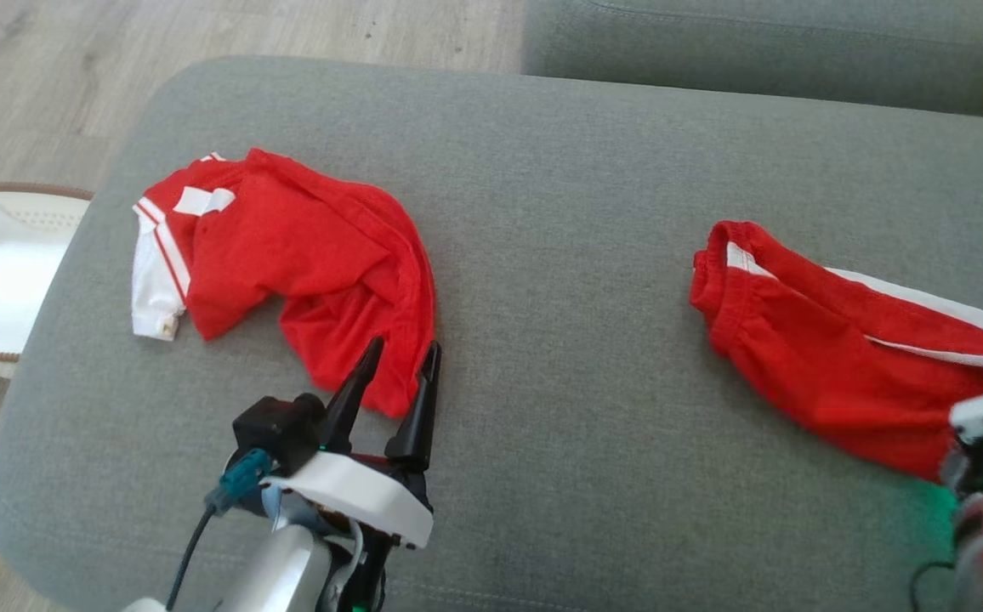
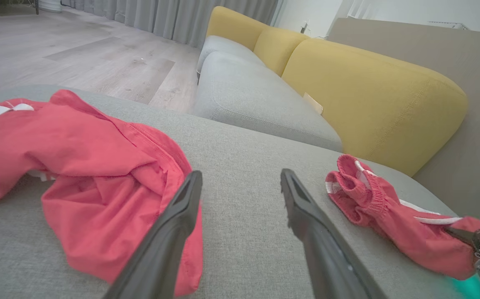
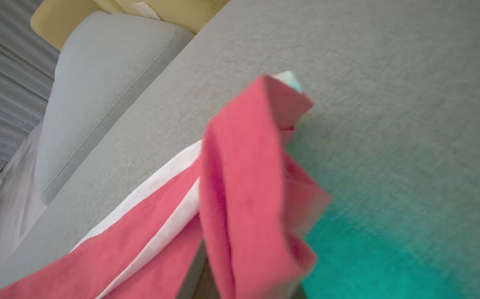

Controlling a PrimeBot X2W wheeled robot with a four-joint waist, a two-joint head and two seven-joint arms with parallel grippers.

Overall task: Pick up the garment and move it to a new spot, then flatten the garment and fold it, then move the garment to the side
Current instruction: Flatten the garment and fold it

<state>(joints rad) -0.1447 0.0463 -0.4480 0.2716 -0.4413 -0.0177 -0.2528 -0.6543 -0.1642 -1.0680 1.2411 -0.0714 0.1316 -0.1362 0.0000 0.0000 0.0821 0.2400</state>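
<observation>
The garment lies crumpled on the grey ottoman, not yet picked up. My left hand hovers low over the garment's near hem, fingers spread wide and angled forward, ready to pinch it. Well right of the garment, my right hand is clamped on the smaller red garment, probably to keep it clear.

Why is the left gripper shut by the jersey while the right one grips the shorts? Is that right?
No: the left gripper is open by the jersey, as the left wrist view shows. The right gripper does grip the shorts.
</observation>
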